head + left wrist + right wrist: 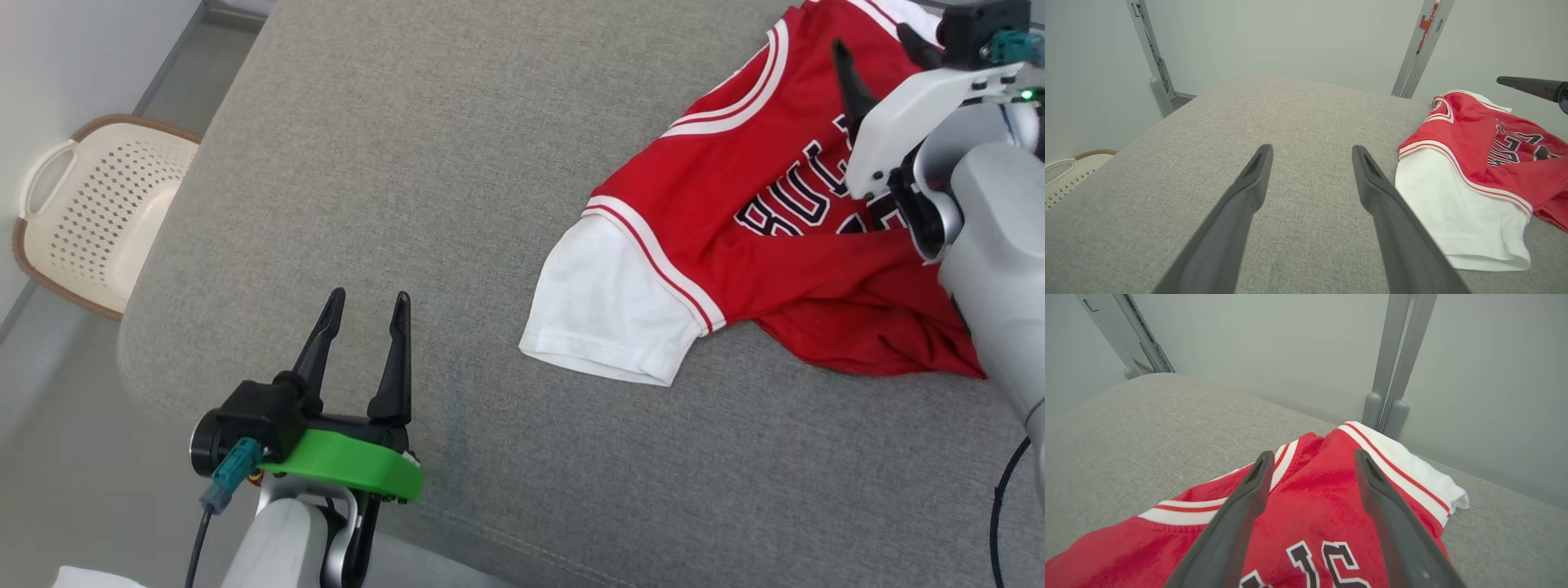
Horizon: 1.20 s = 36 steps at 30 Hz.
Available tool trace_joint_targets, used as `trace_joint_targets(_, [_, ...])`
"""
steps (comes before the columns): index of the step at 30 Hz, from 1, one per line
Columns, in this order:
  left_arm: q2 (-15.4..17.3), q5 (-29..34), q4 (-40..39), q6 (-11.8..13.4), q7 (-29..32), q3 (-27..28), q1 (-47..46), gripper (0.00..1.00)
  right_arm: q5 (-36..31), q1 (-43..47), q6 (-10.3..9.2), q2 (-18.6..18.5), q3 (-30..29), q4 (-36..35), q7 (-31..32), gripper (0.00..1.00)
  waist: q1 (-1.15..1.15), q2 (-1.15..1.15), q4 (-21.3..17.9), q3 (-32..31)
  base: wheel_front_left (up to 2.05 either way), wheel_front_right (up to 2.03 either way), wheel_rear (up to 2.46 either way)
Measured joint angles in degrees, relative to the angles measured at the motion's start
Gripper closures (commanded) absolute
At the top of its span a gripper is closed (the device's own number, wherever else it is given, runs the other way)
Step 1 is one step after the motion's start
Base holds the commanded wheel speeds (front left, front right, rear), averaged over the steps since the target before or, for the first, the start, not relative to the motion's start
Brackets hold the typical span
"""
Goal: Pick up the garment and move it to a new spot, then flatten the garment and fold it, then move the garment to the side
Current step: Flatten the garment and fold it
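**A:** Where does the jersey (735, 204) lie?

**B:** It lies on the grey cushion (424, 163), crumpled, ahead of the left hand (369, 296) and off to that hand's right. The right hand (870, 37) is directly over its red body.

**A:** How do the hands stand?

**B:** Both are spread and pinch nothing. The left wrist view has bare cushion between the left hand's two fingers. The right wrist view has red cloth under the gap between the right hand's fingers.

**A:** Is the right hand touching the cloth?

**B:** The right wrist view cannot settle that. The left wrist view helps, because it catches one dark finger from the side, above the jersey and clear of it.

**A:** What else does each view add?

**B:** The head view gives the near white sleeve (608, 310), spread flat on the side nearest the left hand, and the black lettering (796, 208) beside the right hand's wrist. It also takes in a cream laundry basket (90, 212) on the floor, well off to the left hand's left. The right wrist view adds the collar trim between that hand's fingertips. Beyond them it has the other white sleeve (1425, 473), lying at the cushion's far edge just before two grey posts (1392, 375) and the wall (1274, 343).
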Motion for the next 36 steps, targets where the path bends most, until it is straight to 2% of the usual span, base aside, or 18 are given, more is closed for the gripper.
trace_joint_targets(3, [-0.03,1.49,0.67,-0.6,0.0,1.08,0.65,0.0,2.46,2.44,0.0,0.6,1.36,-1.25,-1.61,0.0,0.0,0.0,-1.41,-0.79,0.0,0.0,0.0])
trace_joint_targets(8, [-0.05,3.1,1.2,-1.34,0.0,3.27,2.13,0.0,6.24,7.59,0.0,-0.92,2.21,-5.39,-5.03,0.0,0.0,0.0,-4.81,-3.55,0.0,0.0,0.0])
trace_joint_targets(13, [0.22,4.43,1.6,-1.71,0.0,5.32,4.15,0.0,9.53,13.47,0.0,-2.83,0.66,-11.54,-6.45,0.0,0.0,0.0,-8.87,-7.0,0.0,0.0,0.0])
trace_joint_targets(17, [0.33,4.79,1.53,-1.88,0.0,6.59,5.63,0.0,10.98,19.15,0.0,-4.26,-2.27,-16.42,-6.69,0.0,-0.01,0.0,-12.02,-9.65,0.0,0.0,0.0])
trace_joint_targets(22, [0.34,5.44,0.67,-1.92,0.0,8.03,7.2,0.0,9.95,28.17,-0.01,-4.83,-9.55,-24.16,-6.71,0.0,-0.01,0.0,-15.5,-12.58,0.0,0.0,0.0])
trace_joint_targets(29, [0.29,5.68,-0.2,-1.94,-0.08,9.45,9.19,0.0,4.76,42.98,-0.01,-0.24,-20.73,-35.05,-6.72,0.0,-0.01,0.0,-19.36,-15.49,0.0,0.0,0.0])
trace_joint_targets(33, [0.24,5.78,-0.37,-2.14,-0.08,9.46,9.21,0.0,3.64,47.99,-0.01,2.27,-22.7,-36.72,-6.72,0.0,-0.01,0.0,-20.71,-16.4,0.0,0.0,0.0])
trace_joint_targets(36, [0.18,5.78,-0.37,-2.35,-0.08,9.24,9.17,0.0,3.13,48.51,-0.01,2.68,-22.81,-36.42,-5.79,0.0,-0.01,0.0,-21.12,-16.64,0.0,0.0,0.0])
